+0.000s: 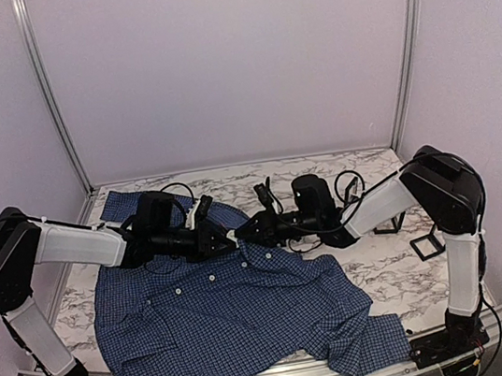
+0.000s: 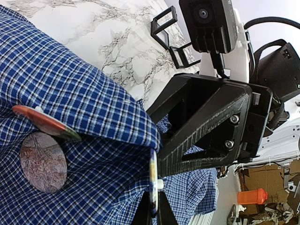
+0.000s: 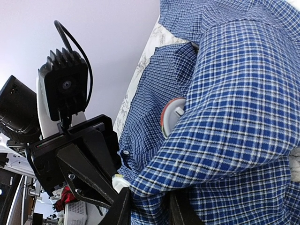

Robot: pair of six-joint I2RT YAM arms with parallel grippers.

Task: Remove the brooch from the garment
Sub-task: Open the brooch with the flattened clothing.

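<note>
While the left gripper (image 1: 227,239) is shut and the right gripper (image 3: 152,208) pinches the shirt (image 1: 232,314), tugging could rip cloth at the brooch (image 3: 171,117).

We see the garment (image 1: 232,314), a dark blue fine-checked shirt with small white buttons, lying spread and rumpled across the marbled bench (image 1: 386,267), its lower part reaching the near edge. Around the chest the cloth is drawn up into a raised fold. The brooch (image 3: 171,116), a small round disc with a pale face, is held edge-on between the left gripper's fingertips, beside the pinched cloth.
</note>
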